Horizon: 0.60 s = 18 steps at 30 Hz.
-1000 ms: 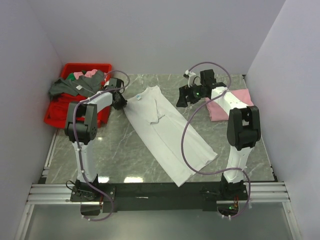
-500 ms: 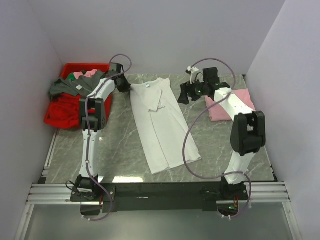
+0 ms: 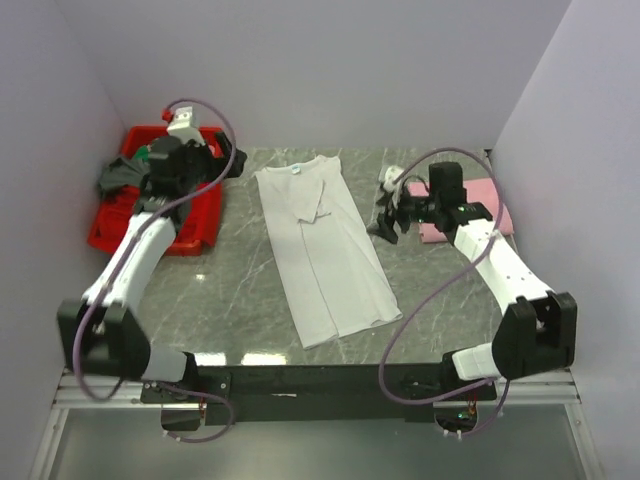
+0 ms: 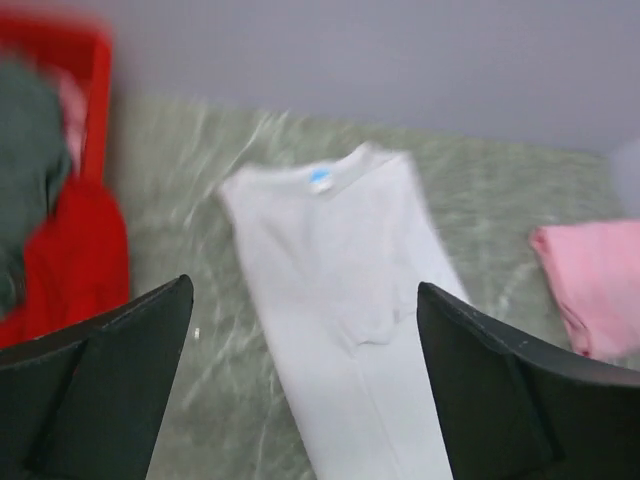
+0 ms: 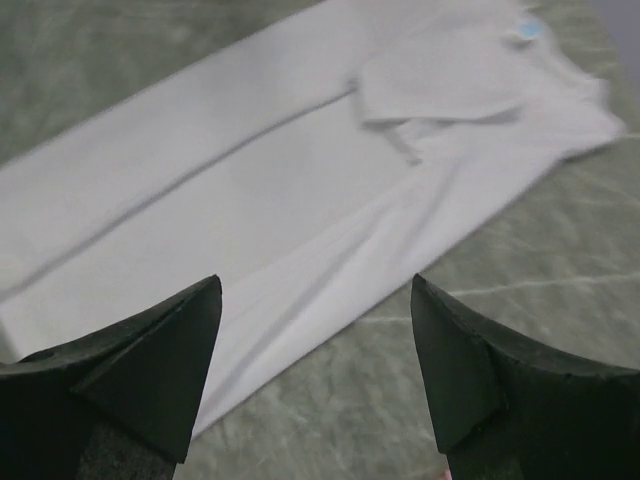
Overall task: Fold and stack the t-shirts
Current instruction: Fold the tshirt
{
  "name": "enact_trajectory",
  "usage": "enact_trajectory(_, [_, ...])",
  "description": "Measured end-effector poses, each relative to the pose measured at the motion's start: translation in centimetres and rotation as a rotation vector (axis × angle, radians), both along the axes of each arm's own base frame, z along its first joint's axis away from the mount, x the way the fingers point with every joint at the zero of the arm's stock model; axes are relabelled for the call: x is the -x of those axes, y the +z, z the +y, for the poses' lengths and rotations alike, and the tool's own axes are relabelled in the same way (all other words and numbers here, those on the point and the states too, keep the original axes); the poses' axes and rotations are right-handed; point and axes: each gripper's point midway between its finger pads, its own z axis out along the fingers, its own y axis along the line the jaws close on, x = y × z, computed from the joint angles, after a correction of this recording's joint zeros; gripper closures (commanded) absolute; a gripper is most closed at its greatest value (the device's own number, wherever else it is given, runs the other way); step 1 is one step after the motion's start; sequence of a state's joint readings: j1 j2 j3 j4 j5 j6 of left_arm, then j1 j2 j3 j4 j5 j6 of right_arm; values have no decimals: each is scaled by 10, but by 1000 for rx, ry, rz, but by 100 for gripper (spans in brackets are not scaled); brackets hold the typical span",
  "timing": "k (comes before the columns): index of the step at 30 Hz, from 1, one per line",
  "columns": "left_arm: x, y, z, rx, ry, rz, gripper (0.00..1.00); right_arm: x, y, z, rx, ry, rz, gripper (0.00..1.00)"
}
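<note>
On the table (image 3: 230,290), the white t-shirt (image 3: 320,250) lies folded narrow — left gripper (image 4: 303,292) and right gripper (image 5: 315,287) both spread wide.

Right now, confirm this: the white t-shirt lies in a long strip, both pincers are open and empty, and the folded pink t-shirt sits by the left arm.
Wrong: top external view shows the pink t-shirt by the right arm. The white t-shirt is a long strip; left pincer and right pincer are open, empty.

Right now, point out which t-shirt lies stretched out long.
The white t-shirt with the blue neck label, a long strip in the middle; the pink t-shirt is a small folded bundle far right.
</note>
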<state>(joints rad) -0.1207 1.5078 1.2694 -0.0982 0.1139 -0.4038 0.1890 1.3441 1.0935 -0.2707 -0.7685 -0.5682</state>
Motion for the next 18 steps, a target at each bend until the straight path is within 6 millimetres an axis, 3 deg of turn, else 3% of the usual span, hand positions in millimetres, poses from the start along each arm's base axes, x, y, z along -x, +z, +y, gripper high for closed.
enact_trajectory(3, [44, 54, -14, -41, -179, -223, 8, 38, -49, 1, 129, 281, 31, 16])
enact_trajectory(5, [66, 55, -34, -126, -299, -291, 9, 71, -80, -4, 193, 434, 45, 15])
enact_trajectory(6, [80, 46, -53, -184, -372, -305, 11, 85, -91, -7, 213, 482, 56, 15])
enact_trajectory(7, [96, 28, -81, -227, -470, -298, 14, 101, -102, -11, 235, 533, 63, 15])
enact_trajectory(9, [148, -25, -145, -330, -719, -254, 24, 127, -120, -19, 271, 603, 76, 15])
enact_trajectory(11, [218, -89, -187, -435, -977, -184, 26, 147, -132, -27, 309, 645, 66, 16])
enact_trajectory(13, [276, -136, -196, -531, -1157, -123, 28, 161, -137, -33, 341, 672, 45, 16])
enact_trajectory(15, [316, -164, -191, -621, -1257, -94, 31, 170, -139, -38, 360, 686, 26, 17])
enact_trajectory(18, [345, -169, -195, -685, -1315, -129, 33, 176, -139, -44, 369, 678, 8, 17])
